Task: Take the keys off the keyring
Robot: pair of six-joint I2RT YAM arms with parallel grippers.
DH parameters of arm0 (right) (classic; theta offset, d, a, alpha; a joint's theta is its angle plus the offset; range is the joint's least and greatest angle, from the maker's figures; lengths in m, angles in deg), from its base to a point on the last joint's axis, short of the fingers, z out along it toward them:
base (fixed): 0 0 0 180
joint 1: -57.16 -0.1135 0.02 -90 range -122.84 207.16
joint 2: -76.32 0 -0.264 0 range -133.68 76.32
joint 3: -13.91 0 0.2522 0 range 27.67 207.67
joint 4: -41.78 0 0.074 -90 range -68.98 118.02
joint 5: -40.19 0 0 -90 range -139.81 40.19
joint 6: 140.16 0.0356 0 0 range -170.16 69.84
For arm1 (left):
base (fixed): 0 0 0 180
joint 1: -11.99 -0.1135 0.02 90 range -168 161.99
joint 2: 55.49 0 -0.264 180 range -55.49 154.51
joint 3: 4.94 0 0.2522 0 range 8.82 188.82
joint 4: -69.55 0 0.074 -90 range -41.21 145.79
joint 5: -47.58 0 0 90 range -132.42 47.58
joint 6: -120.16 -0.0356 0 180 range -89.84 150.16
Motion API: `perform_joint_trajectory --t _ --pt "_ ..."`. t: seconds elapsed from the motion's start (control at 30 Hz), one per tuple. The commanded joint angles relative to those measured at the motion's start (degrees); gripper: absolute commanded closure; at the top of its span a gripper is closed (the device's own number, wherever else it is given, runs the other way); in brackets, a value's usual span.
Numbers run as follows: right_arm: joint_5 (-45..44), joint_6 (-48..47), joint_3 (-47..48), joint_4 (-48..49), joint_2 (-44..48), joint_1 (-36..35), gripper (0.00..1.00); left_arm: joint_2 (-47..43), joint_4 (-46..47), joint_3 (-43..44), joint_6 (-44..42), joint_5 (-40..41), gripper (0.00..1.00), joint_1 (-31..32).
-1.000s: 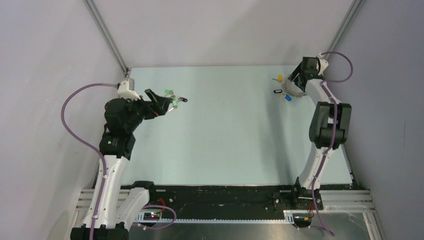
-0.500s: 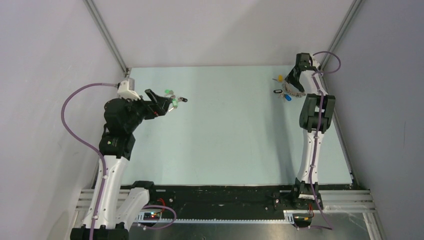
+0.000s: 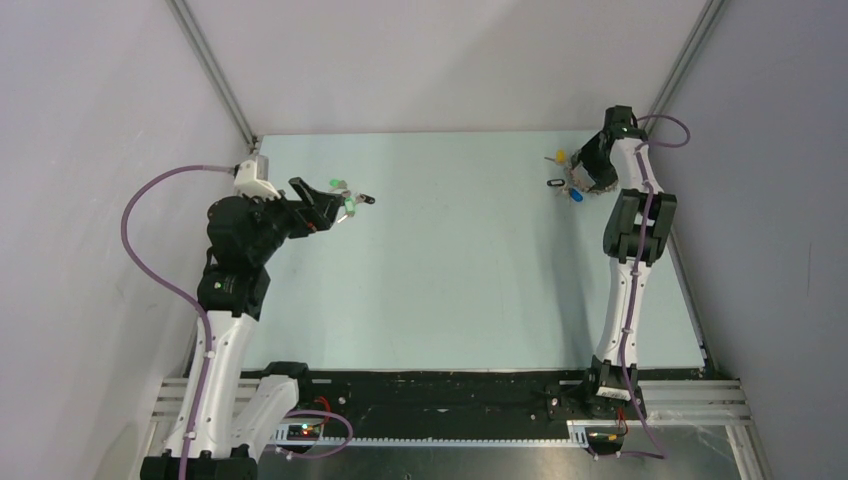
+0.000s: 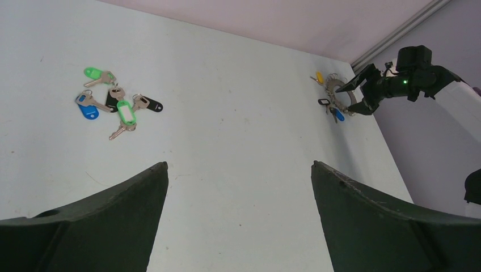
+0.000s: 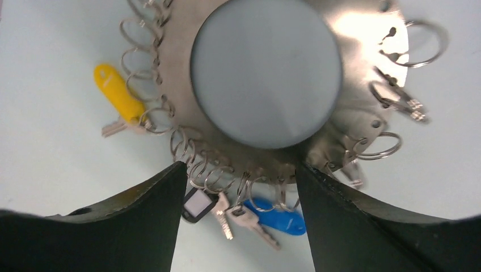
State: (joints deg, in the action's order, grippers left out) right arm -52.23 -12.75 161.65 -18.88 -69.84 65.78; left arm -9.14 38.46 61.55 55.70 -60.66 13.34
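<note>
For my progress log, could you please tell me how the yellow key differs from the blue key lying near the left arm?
The yellow key sits at a loop on the rim of the keyring, under the right gripper; the blue key lies off the ring, ahead of the left gripper. The yellow key lies alone; the blue key is bunched with other keys. Both have plastic heads and lie flat on the table.

1 keyring, approx. 8 keys
</note>
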Motion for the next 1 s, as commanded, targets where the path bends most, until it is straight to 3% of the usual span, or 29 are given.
perform_joint_trajectory --t 0.0,0.27,0.5,0.67,0.77,0.97 --pt "6.8 4.59 -2.04 -4.4 -0.7 -2.32 0.25 -1.17 0.93 2.0 -0.04 -0.42 0.02 -0.29" --pt "10.51 8.56 -24.24 4.41 15.0 -10.28 0.26 -1.9 0.45 2.25 -0.43 0.39 0.02 -0.38" --pt "9.75 9.92 -51.47 16.89 33.92 -16.7 0.27 -2.2 -0.11 2.4 -0.73 1.01 0.02 -0.38" --pt "5.57 -1.0 -52.65 18.2 40.82 -17.55 0.27 -2.29 -0.15 2.34 -0.47 0.64 0.02 -0.38" --pt "3.43 -11.06 -49.86 15.6 41.27 -18.53 0.29 -2.44 -0.14 2.26 -0.57 0.84 0.02 -0.38" --pt "-7.27 -20.35 -48.39 12.19 37.43 -24.67 0.29 -2.36 -0.55 2.63 -0.83 1.13 0.02 -0.46"
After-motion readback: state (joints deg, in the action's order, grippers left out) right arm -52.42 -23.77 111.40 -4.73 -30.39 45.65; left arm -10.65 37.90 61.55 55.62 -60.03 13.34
